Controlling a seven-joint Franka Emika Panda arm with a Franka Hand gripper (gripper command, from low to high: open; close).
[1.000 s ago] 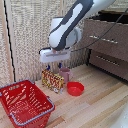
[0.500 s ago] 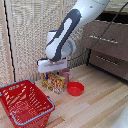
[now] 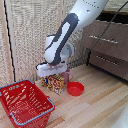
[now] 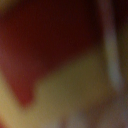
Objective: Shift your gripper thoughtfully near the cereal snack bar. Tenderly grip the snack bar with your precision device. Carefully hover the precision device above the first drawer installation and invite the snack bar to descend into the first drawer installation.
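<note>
At the exterior view's left, near the front, a red basket (image 3: 25, 102) made of plastic sits on the light wood floor (image 3: 100, 107). Just to its right stands the snack bar (image 3: 54, 82), a flat yellow-orange pack with lots of colours on it. It stands up on its edge, close to the pale wall (image 3: 30, 35) behind it. The gripper (image 3: 51, 69) is right on top of the snack bar, at its upper edge. Its fingers are open, not pinching the pack. The big white arm (image 3: 70, 30) bends up from the gripper and goes off toward the top right. A pink mug (image 3: 67, 76) peeks out just behind the snack bar on its right side. A red bowl (image 3: 75, 89) lies on the floor just to the right of the pack, a bit nearer to us. Far over on the right is the brown cabinet (image 3: 117, 47). Its top drawer (image 3: 105, 36) has a long silver handle and sits well apart from the snack bar. The lower drawer (image 3: 107, 60) has the same kind of handle. The wrist view is very blurry and shows only dark red and dull yellow patches.
</note>
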